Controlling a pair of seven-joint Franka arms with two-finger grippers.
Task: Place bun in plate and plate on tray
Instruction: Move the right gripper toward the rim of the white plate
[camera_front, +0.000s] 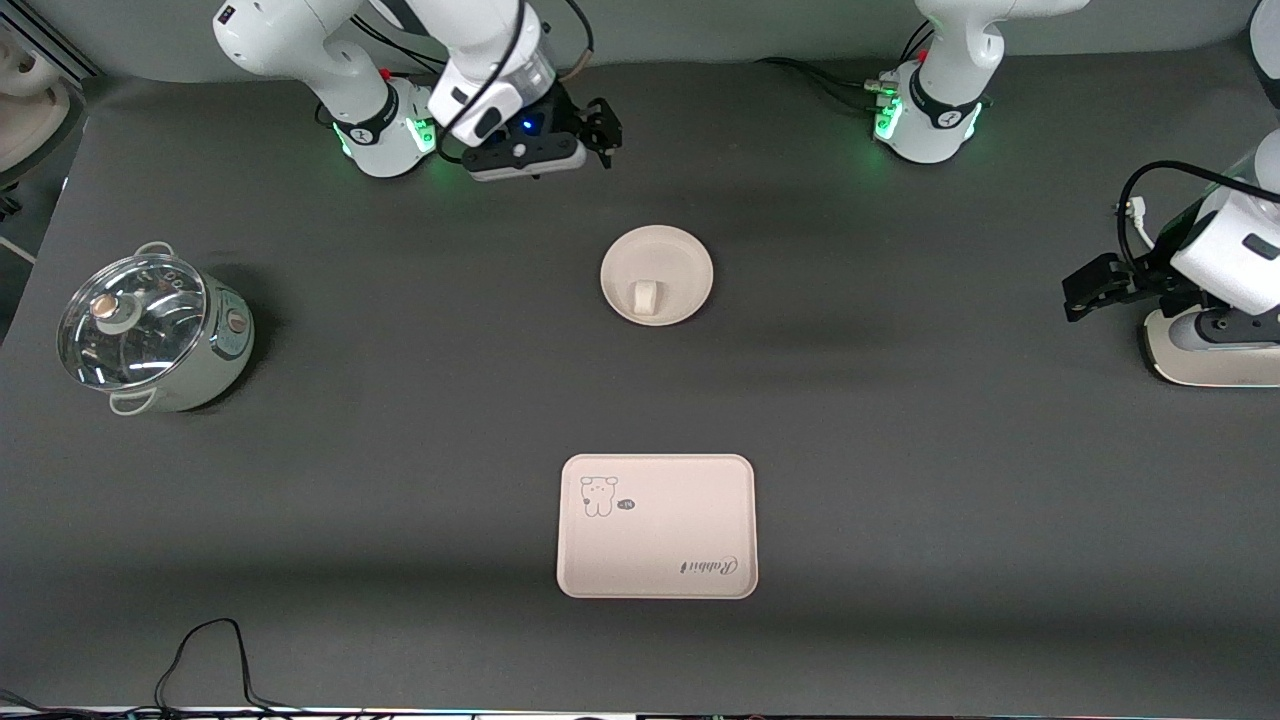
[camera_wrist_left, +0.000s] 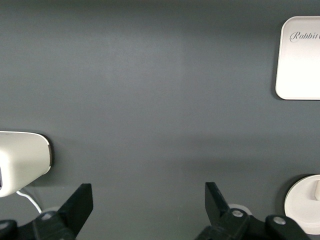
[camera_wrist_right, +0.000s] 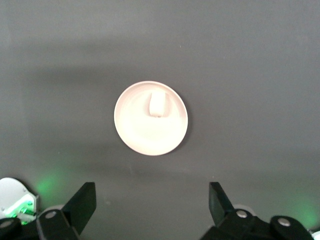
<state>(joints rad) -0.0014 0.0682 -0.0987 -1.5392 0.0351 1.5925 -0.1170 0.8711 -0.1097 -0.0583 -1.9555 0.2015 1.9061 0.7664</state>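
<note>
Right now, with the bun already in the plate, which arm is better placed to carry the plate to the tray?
Probably the right. Its tool is open and hangs close to the plate holding the bun. The left tool, also open, waits at the left arm's end of the table. The tray lies nearer the camera than the plate.

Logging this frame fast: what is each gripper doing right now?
Left gripper: open, empty, over bare table at the left arm's end.
Right gripper: open, empty, up over the table near its base; bun already in the plate.
</note>
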